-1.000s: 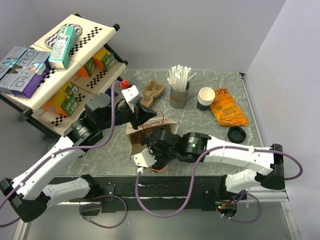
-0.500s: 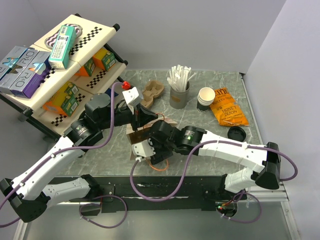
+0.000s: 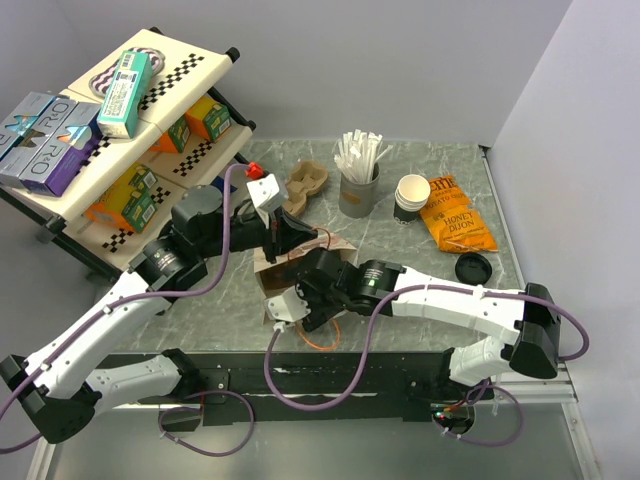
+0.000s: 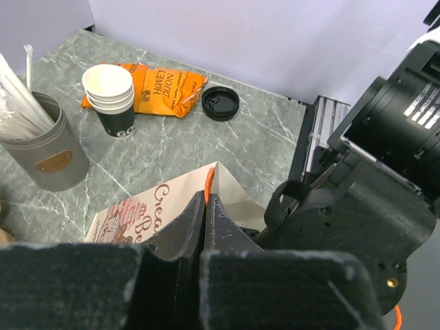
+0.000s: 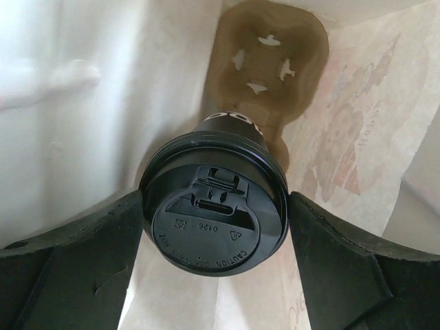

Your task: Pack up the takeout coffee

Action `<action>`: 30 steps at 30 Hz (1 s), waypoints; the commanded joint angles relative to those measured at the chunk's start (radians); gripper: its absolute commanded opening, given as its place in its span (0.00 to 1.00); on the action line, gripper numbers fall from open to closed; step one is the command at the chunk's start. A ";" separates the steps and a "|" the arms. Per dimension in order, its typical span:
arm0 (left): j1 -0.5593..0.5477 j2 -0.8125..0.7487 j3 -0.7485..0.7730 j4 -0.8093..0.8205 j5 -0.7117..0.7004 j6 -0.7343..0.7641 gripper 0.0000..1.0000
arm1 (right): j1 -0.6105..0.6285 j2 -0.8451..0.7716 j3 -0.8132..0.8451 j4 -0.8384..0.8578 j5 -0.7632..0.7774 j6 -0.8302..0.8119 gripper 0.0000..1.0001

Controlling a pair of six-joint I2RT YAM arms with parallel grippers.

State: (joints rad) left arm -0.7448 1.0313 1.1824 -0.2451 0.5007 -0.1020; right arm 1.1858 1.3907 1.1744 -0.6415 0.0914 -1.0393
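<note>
Where bag [image 5: 357, 124] gapes, right hand [image 5: 214, 206] holds coffee [image 5: 216, 230]

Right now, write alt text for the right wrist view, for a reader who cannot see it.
A takeout coffee with a black lid sits between the two fingers of the right gripper, which touch the lid's sides, inside an open paper bag. Below it, at the bag's bottom, lies a brown cardboard cup carrier.
</note>
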 commanded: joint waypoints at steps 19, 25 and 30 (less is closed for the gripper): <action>0.056 0.042 0.066 0.023 0.085 -0.015 0.01 | -0.103 0.076 0.001 0.078 0.130 -0.108 0.00; 0.134 0.076 0.091 0.012 0.157 -0.022 0.01 | -0.127 0.086 0.017 0.095 0.073 -0.153 0.00; 0.160 0.125 0.129 -0.029 0.193 -0.007 0.37 | -0.144 0.096 0.077 0.020 0.025 -0.136 0.00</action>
State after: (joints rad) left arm -0.5995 1.1316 1.2499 -0.2584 0.6342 -0.1036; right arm 1.0523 1.4815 1.1847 -0.5934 0.1585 -1.1549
